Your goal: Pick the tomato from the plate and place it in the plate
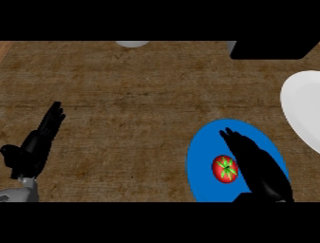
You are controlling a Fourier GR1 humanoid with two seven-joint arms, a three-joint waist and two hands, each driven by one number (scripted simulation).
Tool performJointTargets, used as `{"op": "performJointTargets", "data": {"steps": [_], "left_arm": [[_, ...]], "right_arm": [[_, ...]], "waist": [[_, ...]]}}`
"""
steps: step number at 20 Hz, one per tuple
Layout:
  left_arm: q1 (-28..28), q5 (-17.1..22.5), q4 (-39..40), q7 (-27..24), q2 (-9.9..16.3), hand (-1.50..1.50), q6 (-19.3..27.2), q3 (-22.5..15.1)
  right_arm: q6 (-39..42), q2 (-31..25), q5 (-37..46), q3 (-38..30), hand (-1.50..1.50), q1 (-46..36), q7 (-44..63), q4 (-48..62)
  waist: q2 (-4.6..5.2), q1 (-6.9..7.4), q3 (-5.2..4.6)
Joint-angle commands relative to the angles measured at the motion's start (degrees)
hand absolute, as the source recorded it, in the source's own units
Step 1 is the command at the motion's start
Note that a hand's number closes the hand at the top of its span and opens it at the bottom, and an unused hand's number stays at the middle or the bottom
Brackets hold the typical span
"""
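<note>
tomato not yet lifted, right hand alongside it

the task looks barely begun: the tomato (pixel 225 169) lies on the blue plate (pixel 203 156), a little left of the plate's middle, and nothing shows it raised off the surface. the right hand (pixel 257 163) is over the same plate, its fingers straight and stretched toward the far rim, just to the right of the tomato and seemingly touching or nearly touching its side; the fingers are not curled round it, so i judge there is no grasp yet. closing on the tomato, lifting it, carrying it across and setting it down are all left to do

the white plate (pixel 315 111), to the right and farther off at the view's edge, holds nothing that can be seen; it is the likely destination. the blue plate holds only the tomato

the left hand (pixel 36 142) rests with fingers straight and pointing up near the left edge of the brown countertop (pixel 134 95), well apart from both plates
</note>
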Motion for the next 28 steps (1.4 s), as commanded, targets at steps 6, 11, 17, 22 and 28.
{"op": "performJointTargets", "data": {"steps": [6, 11, 17, 22, 28], "left_arm": [[0.5, -1.1, 0.6, -1.1, -1.1, 0.00, -0.7, 0.4], [-1.6, -0.8, 1.9, -0.4, -0.8, 0.00, -1.4, 1.9], [2.0, -0.7, 0.2, -1.3, -1.4, 0.00, 1.6, 3.2], [2.8, -0.7, 0.5, -1.5, -1.0, 0.00, 1.6, 3.7], [1.8, 0.1, 0.7, -1.9, -1.4, 0.00, 0.6, 3.4]], "right_arm": [[1.9, 1.0, -0.6, -4.3, 1.50, -2.2, -14.5, 11.3], [0.1, 7.0, 4.3, -1.7, 1.50, -2.0, -13.3, 11.6], [-4.3, -13.9, -7.5, -27.9, 1.50, 9.1, -24.5, 16.2], [-7.5, -23.1, -12.2, -42.0, 1.50, 10.9, -35.8, 26.5], [-7.6, -30.0, -21.0, -55.2, 1.50, 12.7, -57.7, 41.6]], "waist": [[0.05, 0.07, 0.00], [0.03, 0.01, 0.00], [-0.10, -5.72, 0.62], [-0.26, -6.31, 0.71], [-0.06, -3.96, 0.56]]}}
